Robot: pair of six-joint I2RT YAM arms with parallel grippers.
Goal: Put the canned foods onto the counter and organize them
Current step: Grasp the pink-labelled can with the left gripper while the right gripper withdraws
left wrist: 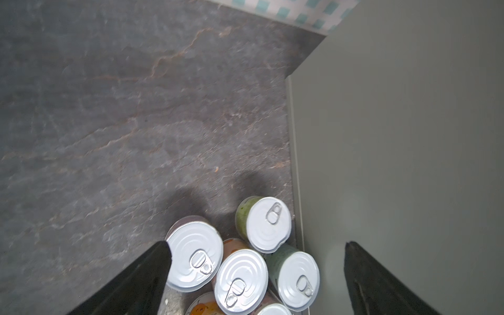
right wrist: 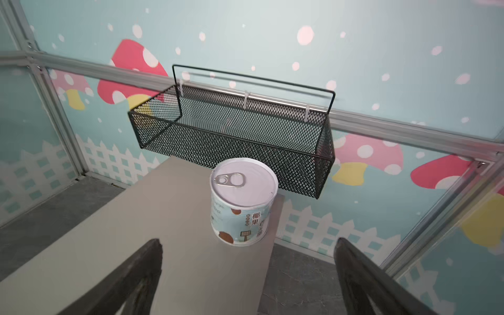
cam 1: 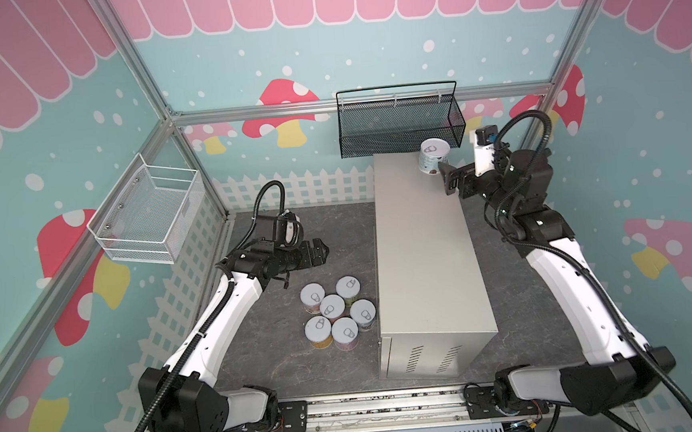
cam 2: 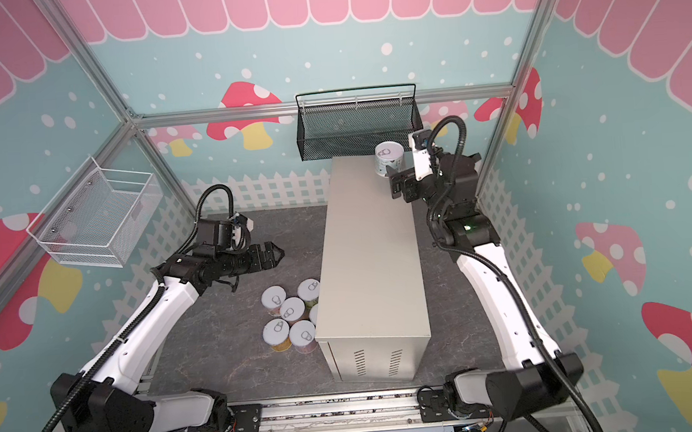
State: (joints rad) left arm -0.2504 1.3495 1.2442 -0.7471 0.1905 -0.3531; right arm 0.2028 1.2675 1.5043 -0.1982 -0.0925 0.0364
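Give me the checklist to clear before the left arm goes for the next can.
1. White-blue can stands upright on the counter: ok.
2. Right gripper is open and apart from that can: ok.
3. Left gripper is open and empty, above the table: ok.
4. Six cans on the table are upright, lids up: ok.
5. Finger room around a single can: not ok; the cluster is packed tight and sits close to the counter's side.
6. Bare counter top to take more cans: ok; only the far corner is occupied.
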